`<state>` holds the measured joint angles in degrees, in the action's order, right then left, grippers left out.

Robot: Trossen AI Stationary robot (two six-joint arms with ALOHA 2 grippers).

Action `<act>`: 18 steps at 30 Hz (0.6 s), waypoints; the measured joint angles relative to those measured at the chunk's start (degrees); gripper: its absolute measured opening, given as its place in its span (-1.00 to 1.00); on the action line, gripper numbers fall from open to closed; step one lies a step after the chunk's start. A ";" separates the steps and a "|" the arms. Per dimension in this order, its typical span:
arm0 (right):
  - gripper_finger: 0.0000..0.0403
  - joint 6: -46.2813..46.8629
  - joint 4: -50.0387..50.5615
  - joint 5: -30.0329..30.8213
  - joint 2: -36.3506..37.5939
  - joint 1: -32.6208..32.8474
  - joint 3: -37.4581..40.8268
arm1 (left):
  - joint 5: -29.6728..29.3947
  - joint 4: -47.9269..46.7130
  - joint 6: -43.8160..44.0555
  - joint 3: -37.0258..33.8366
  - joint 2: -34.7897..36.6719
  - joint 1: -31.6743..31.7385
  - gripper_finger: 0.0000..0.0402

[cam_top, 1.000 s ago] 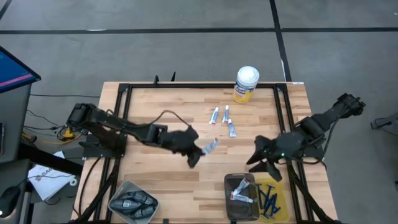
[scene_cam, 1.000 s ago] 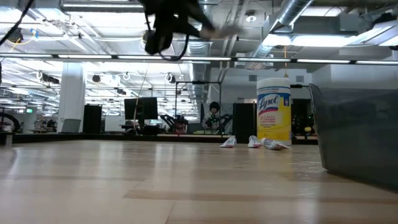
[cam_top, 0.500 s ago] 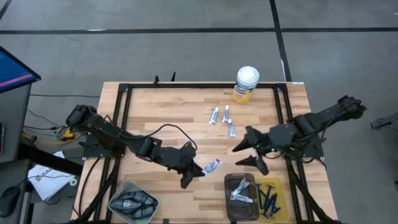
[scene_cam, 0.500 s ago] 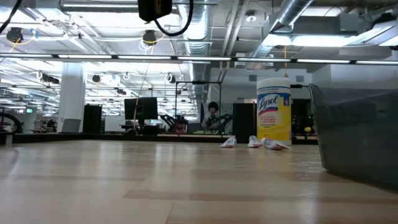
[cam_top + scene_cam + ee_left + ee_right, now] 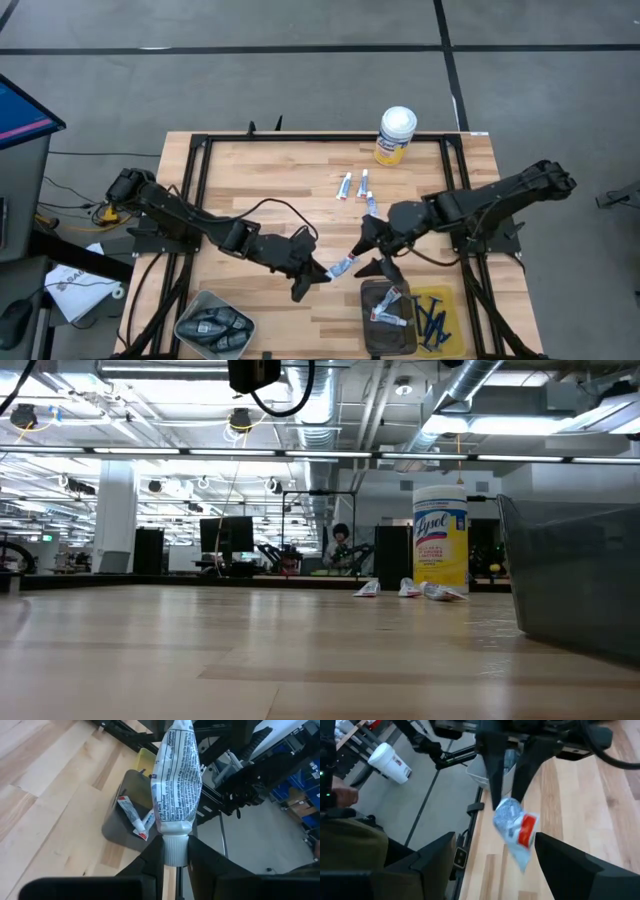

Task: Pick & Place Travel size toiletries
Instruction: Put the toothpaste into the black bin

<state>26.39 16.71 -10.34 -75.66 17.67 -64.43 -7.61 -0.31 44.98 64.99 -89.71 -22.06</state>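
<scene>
My left gripper (image 5: 322,272) is above the table's near middle, shut on a white tube (image 5: 343,266) with blue and red print. My right gripper (image 5: 363,255) is open, and its fingers stand on either side of that tube's flat crimped end (image 5: 516,831) without touching it. Three more white tubes (image 5: 358,188) lie flat on the wood farther back. A grey bin (image 5: 390,305) holds tubes, a yellow bin (image 5: 432,320) holds dark blue razors, and a bin (image 5: 212,325) at the near left holds dark grey pieces. My left gripper pinches the tube by its white cap end (image 5: 175,851) between the two fingers, coming at it from the table's left. The tube sticks out beyond the fingertips in line with them, toward my right gripper, lifted clear of the table.
A yellow canister (image 5: 396,135) with a white lid stands at the far edge, right of centre. A black frame (image 5: 195,180) runs around the tabletop. Bare wood lies between the bins and the loose tubes. The grey bin's wall (image 5: 580,590) rises at the low view's right.
My left gripper carried the tube toward the near edge, then held still. My right gripper, open throughout, travelled toward the table's left until its fingers flanked the tube's crimped end.
</scene>
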 joint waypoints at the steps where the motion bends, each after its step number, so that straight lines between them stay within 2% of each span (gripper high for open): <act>1: 0.31 0.00 -0.58 -0.28 -0.46 -0.31 0.01 | 0.02 0.00 -0.01 0.00 0.00 0.00 -0.75; 5: 0.27 0.02 -1.32 -0.58 -0.65 -1.52 0.01 | 0.62 -0.05 -0.10 0.00 0.00 0.00 -0.75; 8: 0.13 0.02 -1.47 -1.41 -0.65 -2.29 0.01 | 0.70 -0.11 -0.17 0.00 0.00 0.00 -0.75; 13: -0.33 0.02 -2.19 -5.99 -0.63 -3.25 0.01 | 1.06 0.00 -1.26 0.02 0.01 0.00 -0.74; 18: -0.81 -1.20 -2.19 -6.33 -0.63 -3.28 0.01 | 1.39 0.20 -1.48 0.03 0.09 -0.04 -0.74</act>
<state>25.19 14.52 -16.67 -76.29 14.39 -64.42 -6.22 -0.12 43.51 65.02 -89.62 -22.11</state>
